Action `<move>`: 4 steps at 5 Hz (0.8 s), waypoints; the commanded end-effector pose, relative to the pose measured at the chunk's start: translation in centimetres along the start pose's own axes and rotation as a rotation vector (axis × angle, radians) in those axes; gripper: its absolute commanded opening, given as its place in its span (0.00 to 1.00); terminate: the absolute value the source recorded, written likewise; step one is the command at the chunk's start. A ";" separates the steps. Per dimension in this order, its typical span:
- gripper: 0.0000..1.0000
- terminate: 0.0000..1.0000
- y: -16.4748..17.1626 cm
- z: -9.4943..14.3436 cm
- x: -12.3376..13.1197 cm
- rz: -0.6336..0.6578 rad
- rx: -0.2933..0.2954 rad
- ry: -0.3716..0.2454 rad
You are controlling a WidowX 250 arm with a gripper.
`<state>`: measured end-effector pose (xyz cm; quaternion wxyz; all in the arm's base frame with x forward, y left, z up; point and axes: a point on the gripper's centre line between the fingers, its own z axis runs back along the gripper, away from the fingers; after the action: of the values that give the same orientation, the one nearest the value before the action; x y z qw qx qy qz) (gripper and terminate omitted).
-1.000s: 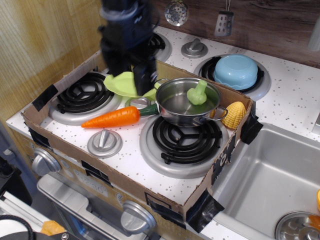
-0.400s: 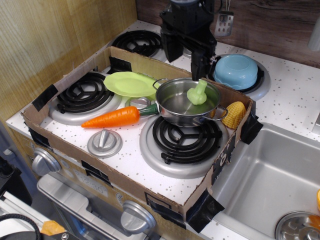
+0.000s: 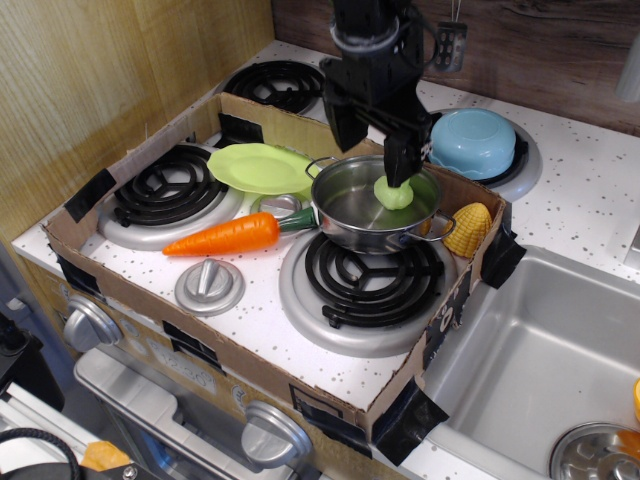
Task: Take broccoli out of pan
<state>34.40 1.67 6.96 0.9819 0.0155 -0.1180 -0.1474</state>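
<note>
Pincer (image 3: 370, 135) spread above lumpy lime broccoli (image 3: 394, 193) (in shiny pan (image 3: 350, 215)).

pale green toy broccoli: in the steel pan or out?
In. The pale green toy broccoli sits inside the shiny steel pan, the gripper right above it.

wall (image 3: 560, 50): dark wood planks | left panel (image 3: 90, 80): light wood | counter (image 3: 590, 190): white speckled | sink (image 3: 540, 370): steel

On your worktop (image 3: 560, 200) a cardboard tray (image 3: 330, 385) frames the burners. A carrot (image 3: 228, 235) lies between the front burners, with a green plate (image 3: 255, 167) behind it. Corn (image 3: 468, 230) leans in the tray's right corner. A blue bowl (image 3: 472, 142) sits upside down on the back burner, and the sink (image 3: 540, 370) is at right.
</note>
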 end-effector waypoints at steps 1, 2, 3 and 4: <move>1.00 0.00 0.0 -1.0 1.4 0.007 -0.049 -0.030; 1.00 0.00 0.3 -1.5 2.3 0.009 -0.069 -0.037; 1.00 0.00 0.5 -2.0 3.1 0.007 -0.095 -0.033; 1.00 0.00 0.6 -2.2 3.3 0.017 -0.104 -0.031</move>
<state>37.11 1.12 3.75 0.9844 -0.0469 -0.0963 -0.1392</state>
